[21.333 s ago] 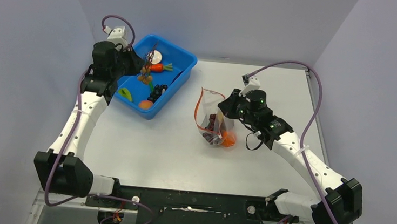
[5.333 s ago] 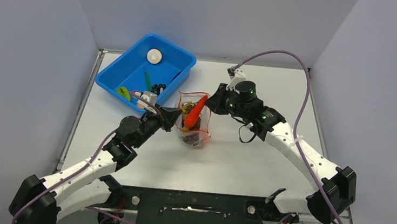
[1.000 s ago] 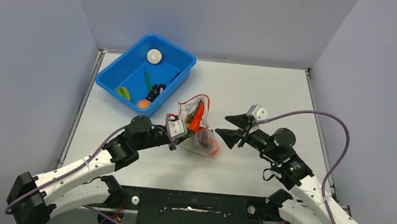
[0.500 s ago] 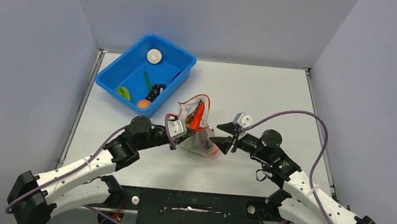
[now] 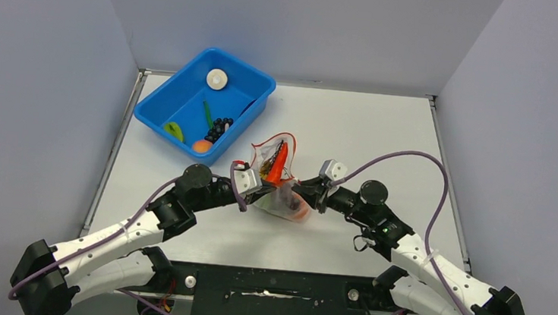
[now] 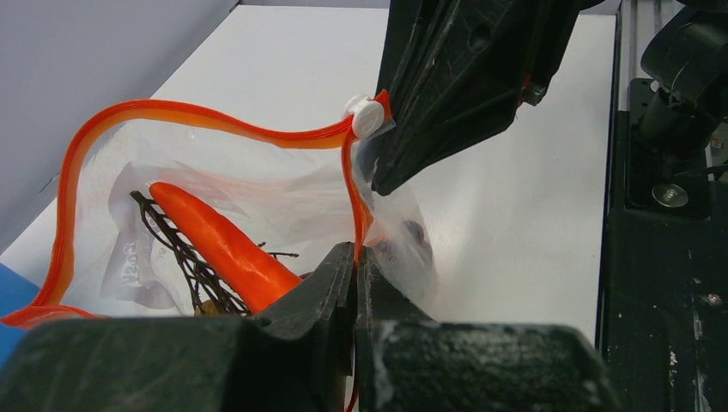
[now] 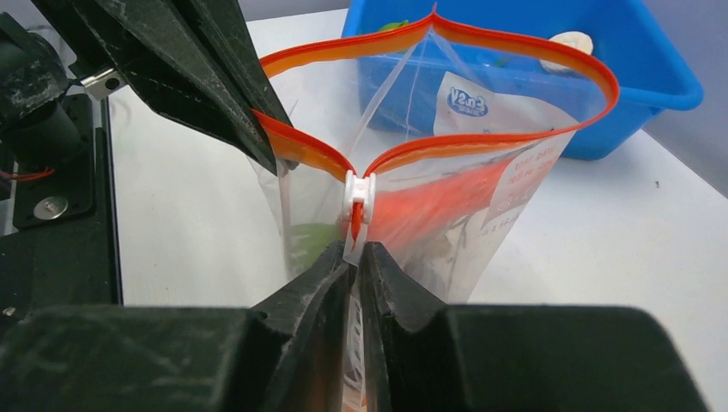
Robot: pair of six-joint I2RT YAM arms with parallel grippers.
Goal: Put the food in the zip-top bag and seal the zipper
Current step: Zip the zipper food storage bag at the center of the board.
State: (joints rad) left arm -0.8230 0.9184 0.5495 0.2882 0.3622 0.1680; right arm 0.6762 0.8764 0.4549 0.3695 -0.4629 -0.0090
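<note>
Right gripper (image 5: 307, 196) has swung in from the right over the last second. It's now pinched shut on the zip-top bag (image 5: 280, 199), just under the white slider (image 7: 359, 193). Left gripper (image 6: 354, 255) hasn't budged and is clamped on the mouth edge at the bag's left, I'd guess to keep the zipper (image 7: 481, 142) taut. The bag sits mid-table, just near of the blue bin (image 5: 249, 120), with the carrot (image 6: 223, 249) inside. The grapes (image 5: 221, 128) are still in the bin though.

- The bag (image 5: 280, 182) sits in the middle of the bench (image 5: 374, 128), between the left hand (image 5: 255, 190) and the right hand (image 5: 303, 193).
- A carrot (image 5: 278, 163) is inside the bag.
- A bin (image 5: 257, 80) lies behind it to the left, with grapes (image 5: 220, 128) inside.
</note>
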